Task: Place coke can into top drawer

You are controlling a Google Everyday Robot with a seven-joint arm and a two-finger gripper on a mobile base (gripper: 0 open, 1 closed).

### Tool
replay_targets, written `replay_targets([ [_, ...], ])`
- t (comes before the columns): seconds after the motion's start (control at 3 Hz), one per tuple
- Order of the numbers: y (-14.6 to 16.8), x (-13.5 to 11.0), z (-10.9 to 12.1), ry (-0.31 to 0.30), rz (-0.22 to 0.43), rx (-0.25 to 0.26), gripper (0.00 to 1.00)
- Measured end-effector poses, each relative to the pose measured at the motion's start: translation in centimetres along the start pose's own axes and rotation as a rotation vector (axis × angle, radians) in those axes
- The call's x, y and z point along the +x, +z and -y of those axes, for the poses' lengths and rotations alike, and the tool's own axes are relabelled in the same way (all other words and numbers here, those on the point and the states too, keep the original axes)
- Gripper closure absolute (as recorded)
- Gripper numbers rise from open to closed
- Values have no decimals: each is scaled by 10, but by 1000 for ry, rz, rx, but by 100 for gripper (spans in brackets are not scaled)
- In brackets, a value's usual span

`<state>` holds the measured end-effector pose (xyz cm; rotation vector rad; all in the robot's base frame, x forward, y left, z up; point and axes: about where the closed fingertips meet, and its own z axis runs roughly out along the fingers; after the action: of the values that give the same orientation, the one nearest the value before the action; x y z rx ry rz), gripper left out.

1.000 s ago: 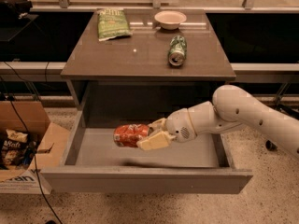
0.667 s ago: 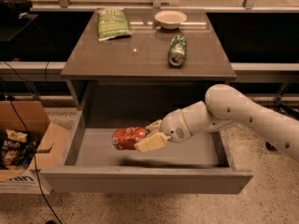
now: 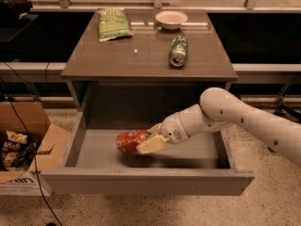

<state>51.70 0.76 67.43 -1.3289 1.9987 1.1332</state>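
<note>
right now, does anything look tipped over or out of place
The green can lies on its side on the cabinet top. The coke can is sideways too, held by the gripper inside the open top drawer.

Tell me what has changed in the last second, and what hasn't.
The arm swung slightly left and the pincer, starting to open around the coke can, carried it a little lower inside the top drawer. Nothing was let go. The green can, chip bag and bowl on the cabinet top stayed put, and the drawer stayed open.
</note>
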Motion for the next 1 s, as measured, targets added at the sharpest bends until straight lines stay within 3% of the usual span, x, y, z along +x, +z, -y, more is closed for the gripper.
replay_targets([
  [0.67,7,15,27,29,-39,75,50],
  [1.0,9,15,26,27,-39,70,27],
])
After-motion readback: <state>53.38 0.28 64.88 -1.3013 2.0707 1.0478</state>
